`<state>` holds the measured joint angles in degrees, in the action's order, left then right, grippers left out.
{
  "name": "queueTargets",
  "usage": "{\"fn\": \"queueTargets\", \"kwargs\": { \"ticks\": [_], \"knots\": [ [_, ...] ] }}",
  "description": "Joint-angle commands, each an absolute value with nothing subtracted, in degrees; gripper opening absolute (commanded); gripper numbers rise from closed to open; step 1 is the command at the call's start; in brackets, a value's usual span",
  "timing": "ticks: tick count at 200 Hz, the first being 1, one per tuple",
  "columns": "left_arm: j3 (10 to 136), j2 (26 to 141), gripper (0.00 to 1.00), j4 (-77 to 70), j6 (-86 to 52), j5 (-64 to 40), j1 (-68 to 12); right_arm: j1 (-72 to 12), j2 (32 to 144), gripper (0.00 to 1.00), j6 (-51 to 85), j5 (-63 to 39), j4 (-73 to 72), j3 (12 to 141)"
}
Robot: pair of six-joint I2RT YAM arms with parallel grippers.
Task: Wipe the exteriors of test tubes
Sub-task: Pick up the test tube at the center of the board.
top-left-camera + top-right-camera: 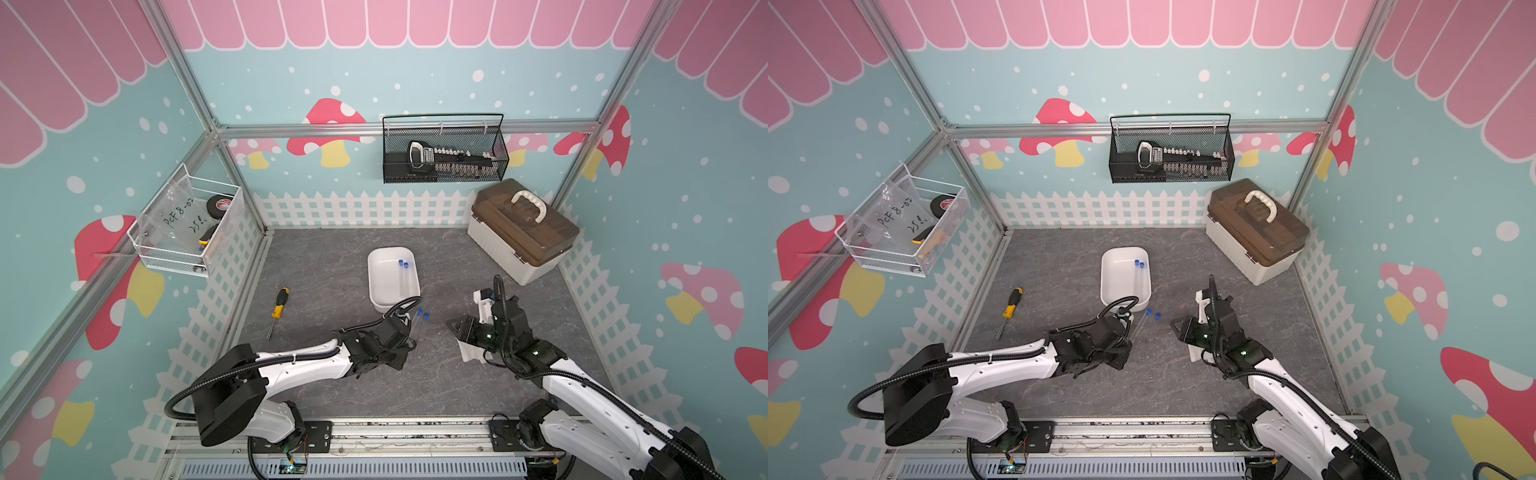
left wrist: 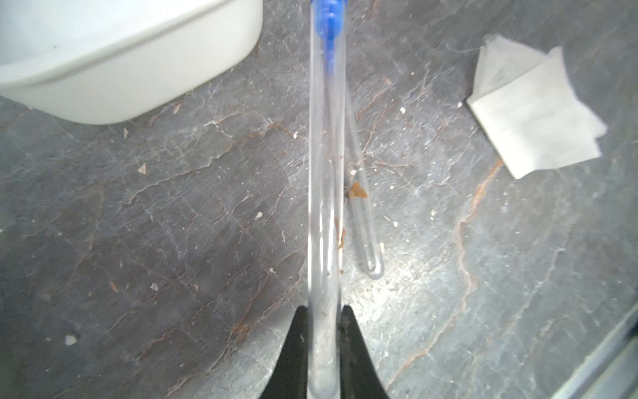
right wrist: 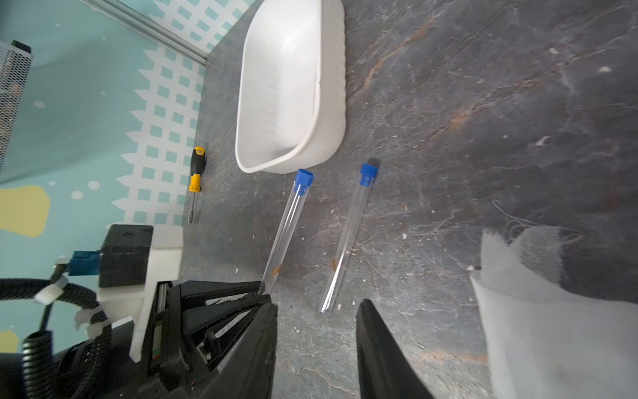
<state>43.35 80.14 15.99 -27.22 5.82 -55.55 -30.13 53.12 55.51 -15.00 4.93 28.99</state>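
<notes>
My left gripper [image 2: 324, 312] is shut on the round end of a clear test tube [image 2: 326, 155]; its blue cap points toward the white tub [image 2: 138, 69]. A brown smear sits on this tube. In a top view the held tube [image 1: 416, 321] runs out from the left gripper [image 1: 406, 333]. A second capped tube [image 3: 345, 238] with a brown spot lies on the table just beside it. Two more tubes [image 1: 403, 274] lie inside the tub [image 1: 390, 249]. My right gripper [image 3: 317, 311] is open and empty, close to the lying tube's round end. A white cloth [image 3: 535, 311] lies beside it.
A yellow-and-black screwdriver [image 1: 279, 305] lies left of the tub. A brown-lidded toolbox [image 1: 523, 232] stands at the back right. A black wire basket [image 1: 444, 149] hangs on the back wall and a white one [image 1: 191, 224] on the left wall.
</notes>
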Motion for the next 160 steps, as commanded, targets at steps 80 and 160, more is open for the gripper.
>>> {"fn": "queueTargets", "kwargs": {
  "ticks": [80, 160],
  "knots": [
    [43.9, 71.6, 0.14, 15.0, -30.1, 2.4, -55.3, -35.3, 65.6, 0.39, 60.0, -14.7, -14.8, 32.6],
    [43.9, 71.3, 0.14, 13.8, -30.8, 1.9, -55.3, -37.6, 67.5, 0.41, 61.0, -13.3, -17.6, 34.0]
  ]
}}
